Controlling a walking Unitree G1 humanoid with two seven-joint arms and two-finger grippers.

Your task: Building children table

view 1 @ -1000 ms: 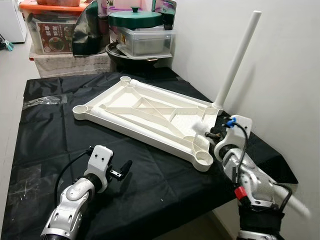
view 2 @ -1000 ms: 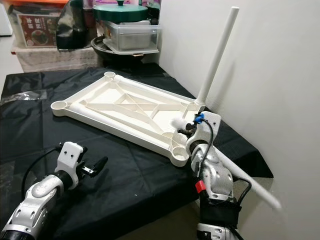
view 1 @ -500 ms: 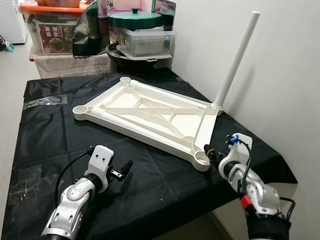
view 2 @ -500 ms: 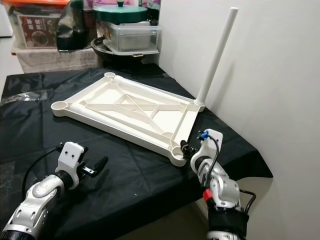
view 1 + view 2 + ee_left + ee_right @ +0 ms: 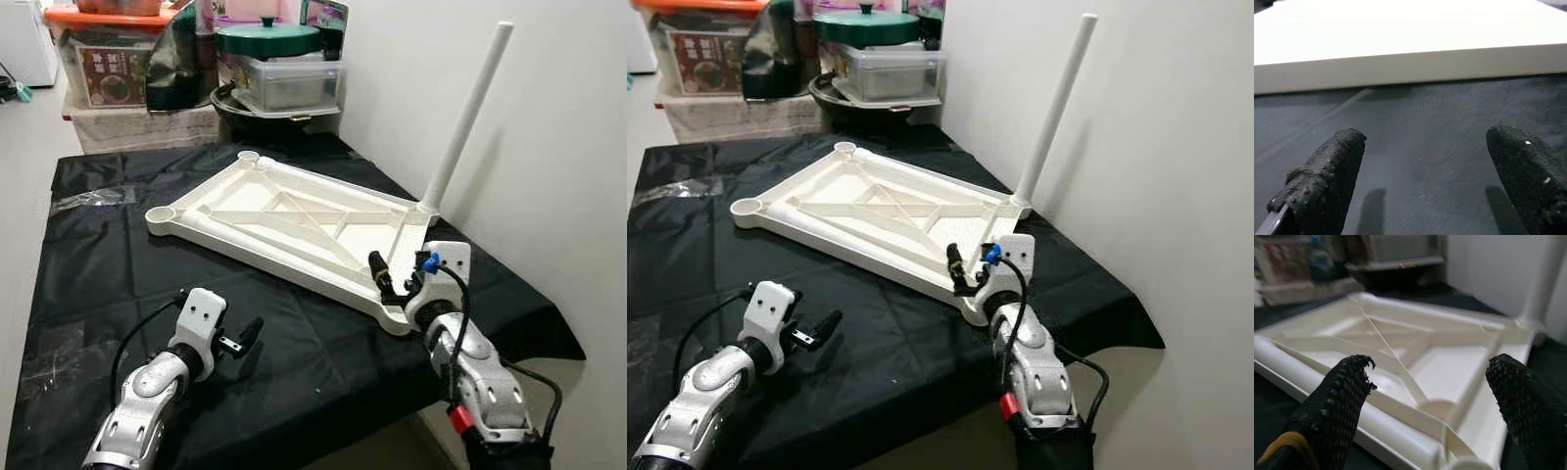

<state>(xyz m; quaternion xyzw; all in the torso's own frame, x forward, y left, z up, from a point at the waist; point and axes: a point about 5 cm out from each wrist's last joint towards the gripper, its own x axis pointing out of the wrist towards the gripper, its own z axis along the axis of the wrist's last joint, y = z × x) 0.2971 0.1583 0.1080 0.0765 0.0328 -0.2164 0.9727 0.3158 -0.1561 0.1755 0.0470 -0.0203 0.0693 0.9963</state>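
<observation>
A white plastic tabletop (image 5: pixel 294 220) lies upside down on the black cloth (image 5: pixel 304 343). One white leg (image 5: pixel 465 117) stands upright in its far right corner socket. My right gripper (image 5: pixel 387 279) hovers just above the tabletop's near right corner socket (image 5: pixel 397 315), open and holding nothing. In the right wrist view the ribbed underside (image 5: pixel 1415 347) spreads out between the two fingertips (image 5: pixel 1354 377). My left gripper (image 5: pixel 240 338) rests low over the cloth in front of the tabletop's near edge (image 5: pixel 1410 66), open and empty.
Storage boxes, a clear tub and a green-lidded pot (image 5: pixel 265 39) crowd the far end. A clear plastic bag (image 5: pixel 88 199) lies on the cloth at the left. The white wall (image 5: pixel 558 147) stands close on the right. The cloth drops off at the near right corner (image 5: pixel 558 343).
A white leg seen beside my right arm a second ago has gone from view. The right gripper moved beside the tabletop's corner, then in over it. The left arm has barely moved.
</observation>
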